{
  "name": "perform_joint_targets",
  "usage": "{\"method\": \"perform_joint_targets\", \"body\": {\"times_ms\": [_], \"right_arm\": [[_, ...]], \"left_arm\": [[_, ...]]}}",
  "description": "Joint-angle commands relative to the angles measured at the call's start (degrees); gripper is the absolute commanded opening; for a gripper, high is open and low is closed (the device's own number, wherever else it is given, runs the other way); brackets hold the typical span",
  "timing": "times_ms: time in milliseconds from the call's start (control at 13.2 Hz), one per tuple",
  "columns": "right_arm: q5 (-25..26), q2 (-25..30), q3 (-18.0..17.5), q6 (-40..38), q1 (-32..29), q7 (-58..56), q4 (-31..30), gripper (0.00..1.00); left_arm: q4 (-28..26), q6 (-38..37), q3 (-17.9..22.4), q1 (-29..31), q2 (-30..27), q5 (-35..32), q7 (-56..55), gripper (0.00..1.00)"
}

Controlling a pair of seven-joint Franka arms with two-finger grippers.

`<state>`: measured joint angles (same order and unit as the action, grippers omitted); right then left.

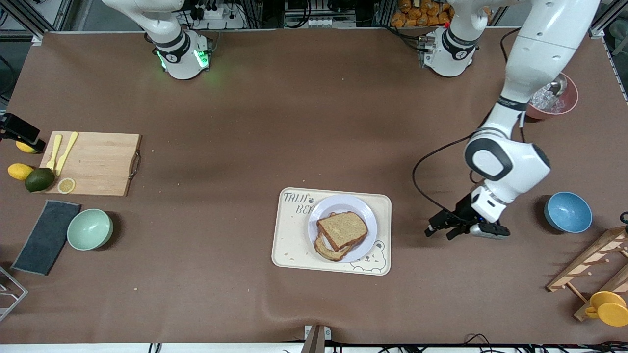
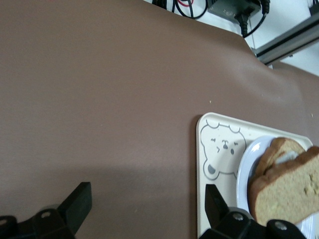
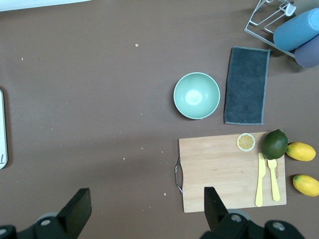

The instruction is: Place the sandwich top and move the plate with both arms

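1. Right now the brown table (image 1: 294, 122) fills nearly the whole front view, with my two bases along the top edge.
2. My left arm (image 1: 510, 162) reaches down the right part of the frame; my right arm waits at the left, only its base and gripper showing there.
3. Next in size, the cream tray (image 1: 289, 245) sits at lower centre, printed with a bear.
4. On the tray rests the plate (image 1: 343, 203), toward the tray's right half.
5. The sandwich top (image 1: 342, 230) lies on the plate, laid askew over another slice (image 1: 326, 251) whose edge peeks out below it.
6. My left gripper (image 1: 444, 229) is over bare table right of the tray, fingers (image 2: 75, 204) spread apart and holding nothing.
7. My right gripper (image 3: 144, 206) shows also in its wrist view, fingers spread wide and holding nothing, looking down on a cutting board (image 3: 219, 174) and a green bowl (image 3: 196, 95).
8. At the front view's left edge, that board (image 1: 98, 164) carries yellow cutlery (image 1: 61, 153) and a lemon slice (image 1: 66, 185).
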<state>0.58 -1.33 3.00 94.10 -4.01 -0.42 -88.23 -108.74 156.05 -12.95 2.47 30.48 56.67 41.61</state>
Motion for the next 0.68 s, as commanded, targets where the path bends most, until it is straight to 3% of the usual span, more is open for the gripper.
{"method": "perform_joint_targets", "body": {"times_ms": [0,152,607], "right_arm": [[-0.93,-0.34,-0.72,-0.67,-1.27,-0.02,0.87,1.0],[-0.93,-0.34,-0.72,-0.67,-1.35,-0.02,0.87,1.0],[-0.93,-0.43,-0.72,-0.67,-1.97,-0.02,0.78,1.0]], "left_arm": [[-2.36,-10.01,3.44,1.4,-6.03,-12.3,-6.41,1.0],[0.79,-19.34,5.65,1.75,-9.02,-28.03,-18.53,1.0],[8.08,-38.93,4.17,1.41,-20.0,-51.25,-41.75,1.0]]}}
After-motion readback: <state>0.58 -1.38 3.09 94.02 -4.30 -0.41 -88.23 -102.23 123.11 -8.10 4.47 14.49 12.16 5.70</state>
